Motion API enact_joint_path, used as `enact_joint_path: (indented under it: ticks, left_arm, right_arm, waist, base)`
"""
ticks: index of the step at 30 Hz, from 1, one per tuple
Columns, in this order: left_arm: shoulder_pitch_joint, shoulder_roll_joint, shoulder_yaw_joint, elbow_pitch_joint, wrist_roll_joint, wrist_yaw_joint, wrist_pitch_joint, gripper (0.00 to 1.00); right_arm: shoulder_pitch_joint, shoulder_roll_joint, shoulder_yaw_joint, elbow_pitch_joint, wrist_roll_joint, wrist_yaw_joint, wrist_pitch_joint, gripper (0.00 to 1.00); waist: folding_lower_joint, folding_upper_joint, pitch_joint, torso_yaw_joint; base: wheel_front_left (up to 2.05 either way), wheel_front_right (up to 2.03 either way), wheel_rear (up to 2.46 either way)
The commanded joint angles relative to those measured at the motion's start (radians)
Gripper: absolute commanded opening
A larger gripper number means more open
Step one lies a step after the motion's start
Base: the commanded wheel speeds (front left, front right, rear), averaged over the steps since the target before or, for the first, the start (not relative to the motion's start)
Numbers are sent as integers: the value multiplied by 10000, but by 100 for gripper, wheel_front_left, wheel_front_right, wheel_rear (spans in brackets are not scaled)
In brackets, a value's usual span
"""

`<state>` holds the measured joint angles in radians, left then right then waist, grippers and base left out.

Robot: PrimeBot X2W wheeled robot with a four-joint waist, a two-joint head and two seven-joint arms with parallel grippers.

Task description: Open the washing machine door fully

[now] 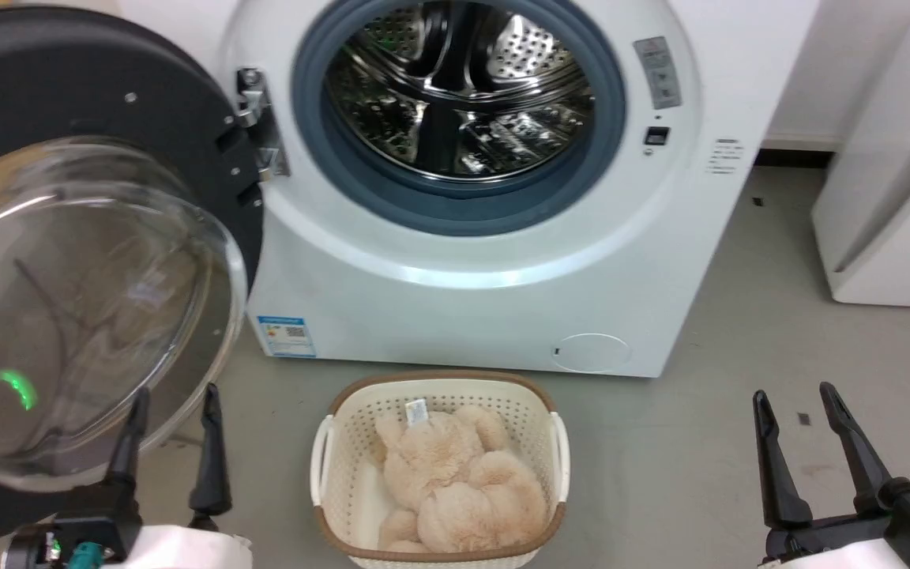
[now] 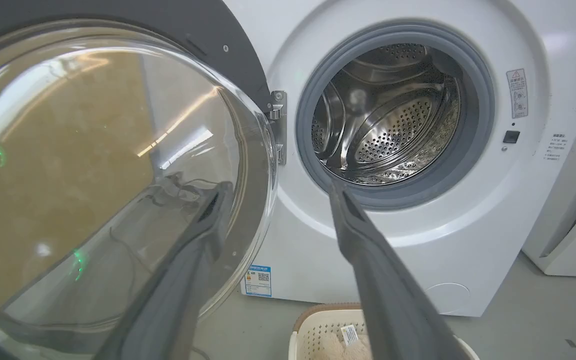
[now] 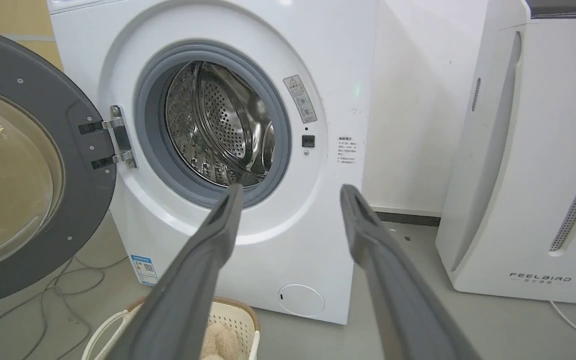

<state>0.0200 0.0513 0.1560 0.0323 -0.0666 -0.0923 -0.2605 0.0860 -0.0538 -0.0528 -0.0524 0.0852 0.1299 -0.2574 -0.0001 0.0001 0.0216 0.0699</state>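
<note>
Nearest the robot, the left gripper (image 1: 174, 393) is rising at the lower left of the head view with its two dark fingers standing apart; one finger is showing in front of the lower edge of the glass bowl, and whether it is touching the glass cannot be told. The right gripper (image 1: 793, 393) is hovering at the lower right over bare grey floor (image 1: 739, 316), its fingers likewise spread apart and well clear of everything. Between the two, a cream basket (image 1: 559, 462) with a brown rim is sitting on the floor just in front of the machine, and a beige plush toy (image 1: 455, 482) is lying inside it. The washing machine door (image 1: 84, 261) is hanging wide open on the left of the machine, swung out on its metal hinge (image 1: 253, 118), its dark grey inner face and clear domed glass turning toward the robot. Behind the basket the white washing machine (image 1: 463, 316) is standing with its steel drum (image 1: 455, 87) showing through the grey seal (image 1: 313, 134); a small round flap (image 1: 591, 352) is sitting low on its front at the right and a blue sticker (image 1: 289, 336) low at the left. Farther right, a white appliance (image 1: 897, 197) is standing near the wall.
</note>
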Motion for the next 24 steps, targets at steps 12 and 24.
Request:
enact_joint_path:
  ticks: [12,24]
  left_arm:
    - [333,-9,-700,535,7,744,-13,100]
    - [262,-23,-847,657,23,818,34,0]
  right_arm:
    - [217,35,95,-7,-3,8,-44,100]
    - [110,0,84,25,-7,0,37,0]
  waist:
    - [1,-1,-132,-979]
    - [1,-1,-159,-1129]
  base:
    - [0,0,0]
    - [0,0,0]
